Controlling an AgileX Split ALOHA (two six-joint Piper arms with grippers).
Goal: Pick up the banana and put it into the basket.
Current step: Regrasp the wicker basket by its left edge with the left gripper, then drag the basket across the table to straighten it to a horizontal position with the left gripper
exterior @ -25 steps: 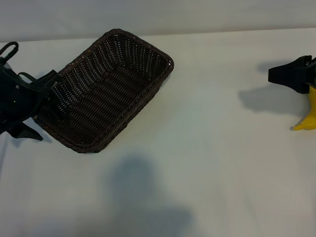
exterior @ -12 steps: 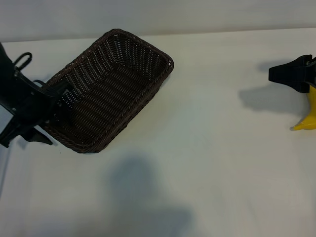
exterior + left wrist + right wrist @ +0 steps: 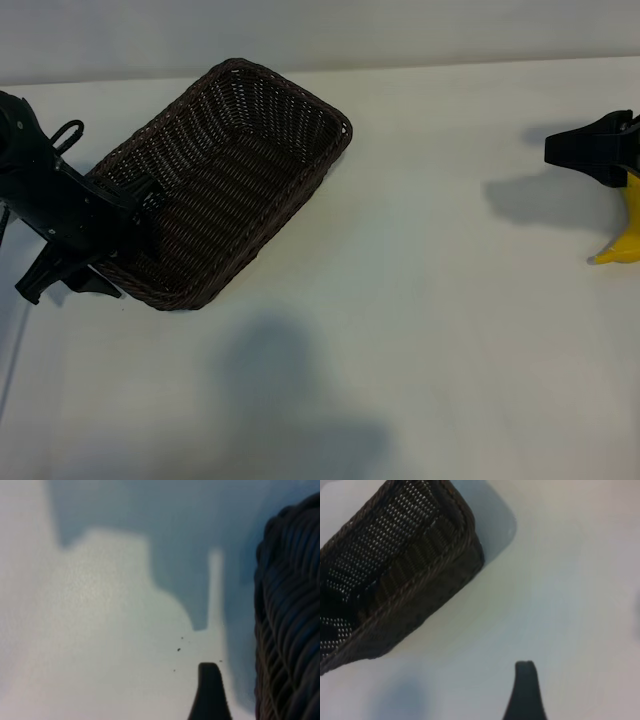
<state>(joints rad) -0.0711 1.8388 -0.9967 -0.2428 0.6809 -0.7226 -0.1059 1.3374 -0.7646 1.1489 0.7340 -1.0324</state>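
Observation:
The dark-brown woven basket (image 3: pixel 235 170) lies slanted at the centre-left of the table, with nothing in it. My left gripper (image 3: pixel 110 235) is over its near-left end, open. In the left wrist view one dark finger (image 3: pixel 210 692) stands just outside the basket's braided rim (image 3: pixel 290 620), with bare table beside it. The yellow banana (image 3: pixel 622 235) lies at the far right edge, partly cut off. My right gripper (image 3: pixel 575 150) hovers near it, well above the table, open and holding nothing. The right wrist view shows one finger (image 3: pixel 525 690) over bare table and the basket (image 3: pixel 395 575) farther off, with the banana hidden.
The white table (image 3: pixel 430 330) stretches between basket and banana. A large soft shadow (image 3: pixel 290 400) falls on its near part. A pale wall runs along the far edge.
My left arm has swung to the right and towards the near side, now overlapping the basket's left end. The basket, the banana and the right gripper have not moved.

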